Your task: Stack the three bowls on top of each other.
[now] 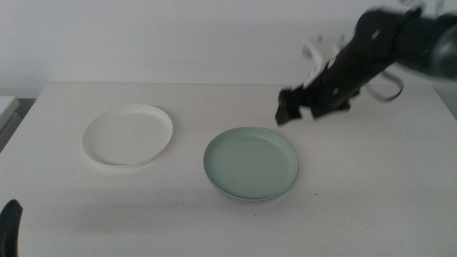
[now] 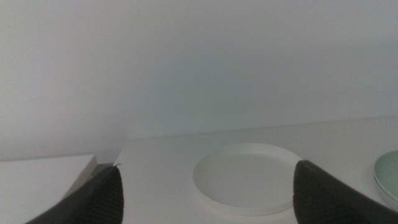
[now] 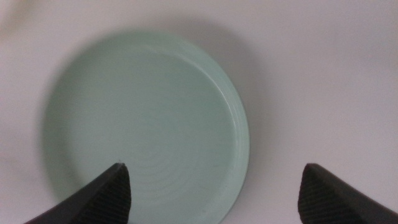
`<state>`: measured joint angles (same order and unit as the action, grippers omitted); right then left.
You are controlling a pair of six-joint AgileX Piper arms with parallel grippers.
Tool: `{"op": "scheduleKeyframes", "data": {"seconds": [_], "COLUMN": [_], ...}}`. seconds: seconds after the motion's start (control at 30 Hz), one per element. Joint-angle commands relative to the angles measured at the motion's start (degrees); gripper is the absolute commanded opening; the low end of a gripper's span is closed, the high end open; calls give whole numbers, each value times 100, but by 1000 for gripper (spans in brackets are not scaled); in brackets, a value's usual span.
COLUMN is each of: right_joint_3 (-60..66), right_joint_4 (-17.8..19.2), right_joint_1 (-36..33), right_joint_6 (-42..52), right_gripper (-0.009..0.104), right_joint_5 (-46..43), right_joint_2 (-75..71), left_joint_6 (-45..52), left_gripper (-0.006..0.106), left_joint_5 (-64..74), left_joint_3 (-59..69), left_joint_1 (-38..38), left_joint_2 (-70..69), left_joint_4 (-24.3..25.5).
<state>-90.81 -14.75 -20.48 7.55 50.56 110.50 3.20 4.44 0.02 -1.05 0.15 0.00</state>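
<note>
Nearest the middle camera, at the bottom-left corner, a dark tip of the left claw [image 1: 10,223] shows above the worktop [image 1: 371,193], waiting well clear of the bowls. Farther in, the pale mint green bowl [image 1: 250,163] sits near the centre of the worktop, and a thin paler rim shows under its near edge (it seems to rest on another bowl, though its colour cannot be told here). The white bowl [image 1: 128,134] lies alone to its left, apart from it. From the right the other arm reaches in, blurred, and the right claw [image 1: 291,111] hangs above the worktop just behind and to the right of the green bowl, touching nothing; its jaws cannot be made out in this view. In the left wrist view, the left claw's [image 2: 205,193] two dark jaws stand wide apart with nothing between them, and the white bowl [image 2: 245,178] lies flat on the worktop [image 2: 155,168] ahead, with the edge of the green bowl [image 2: 388,174] at the frame's side. In the right wrist view, the right claw [image 3: 211,193] has its jaws spread wide and empty, looking straight down at the green bowl [image 3: 143,118], which fills much of the frame on the worktop [image 3: 323,74].
</note>
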Motion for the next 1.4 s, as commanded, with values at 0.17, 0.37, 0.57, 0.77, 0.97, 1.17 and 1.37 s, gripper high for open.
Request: {"op": "scheduleKeyframes", "data": {"seconds": [0.17,0.37,0.57,0.77,0.97,1.17,1.37], "right_joint_3": [30,1474,3032,3468,3468,3468,3468], "right_joint_4": [-201,-1065,-1467,-1648,-2035,-2062,-2062], "right_joint_1": [-5,-5,-5,-5,-5,-5,-5], "right_joint_6": [1126,2083,2324,2324,2402,2228,2228], "right_gripper": [93,93,93,93,93,93,93], "right_joint_5": [360,-257,-1170,-1238,-1280,-1317,-1317], "right_joint_2": [-2010,-3848,-5531,-6275,-6351,-6351,-6351], "left_joint_6": [-9,-9,-9,-9,-9,-9,-21], "left_gripper": [94,94,94,94,94,94,94], "left_joint_5": [-80,-80,-80,-80,-80,-80,823], "left_joint_3": [-2,-2,-2,-2,-2,-2,-1366], "left_joint_1": [-18,-18,-18,-18,-18,-18,-18], "left_joint_2": [-15,-15,-15,-15,-15,-15,1441], "left_joint_4": [0,0,0,0,0,0,-37]}}
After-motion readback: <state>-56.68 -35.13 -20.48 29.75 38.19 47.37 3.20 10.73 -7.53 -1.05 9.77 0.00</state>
